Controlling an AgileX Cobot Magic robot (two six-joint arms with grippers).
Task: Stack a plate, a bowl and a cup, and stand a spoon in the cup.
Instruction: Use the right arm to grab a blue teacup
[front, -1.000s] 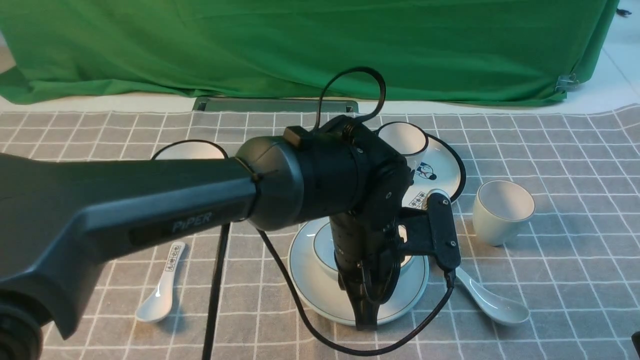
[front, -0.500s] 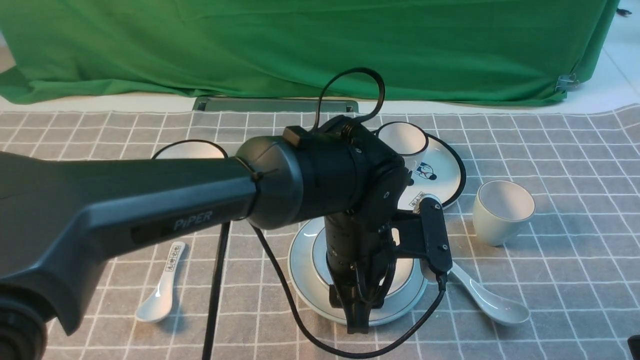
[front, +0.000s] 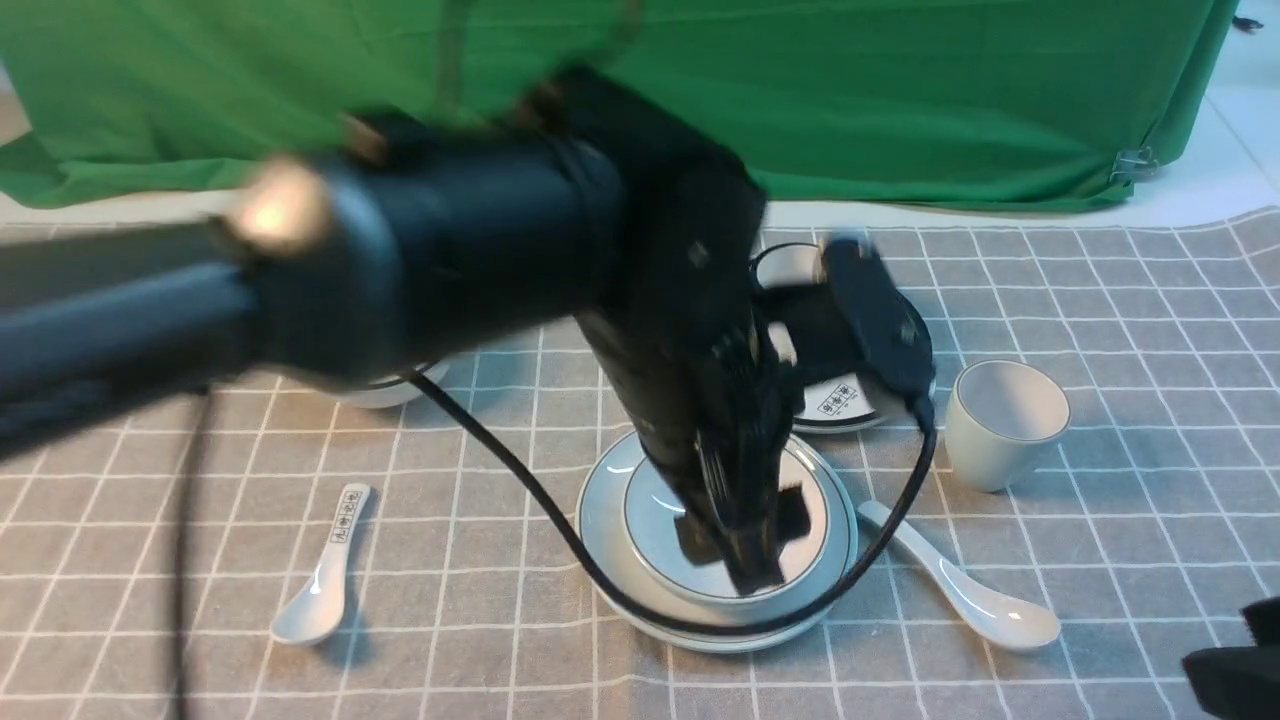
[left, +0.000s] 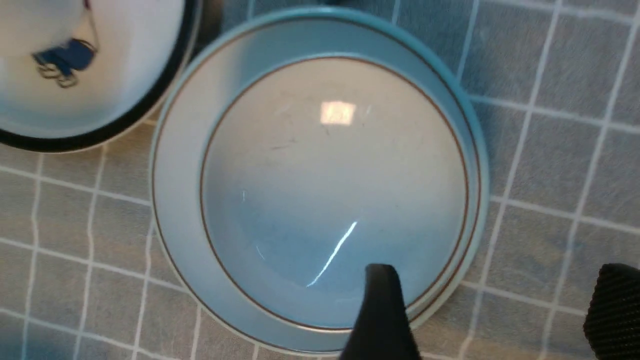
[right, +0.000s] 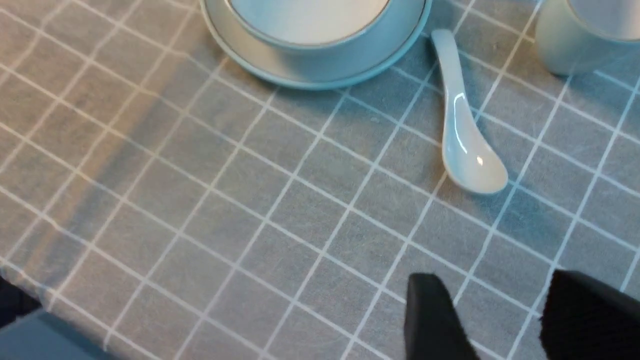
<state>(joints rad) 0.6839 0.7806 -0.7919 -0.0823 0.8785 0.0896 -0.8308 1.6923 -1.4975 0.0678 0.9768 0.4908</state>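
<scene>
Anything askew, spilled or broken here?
Nothing stands out. The bowl sits level in the plate, perhaps slightly off-centre; the cup is upright, the spoon lies flat on the cloth. No spills or chips visible.

A green cloth (front: 950, 90) hangs across the whole back of the scene, loose and creased, and its lower hem lies on a white surface (front: 1225, 170). A small metal clip (front: 1132, 163) pinches the cloth near its right-hand corner. In front, a grey tablecloth (front: 1150, 480) with a grid of thin white lines covers the table, and its far edge runs slightly wavy. The light is even, and the shadows on the tablecloth are soft.
</scene>
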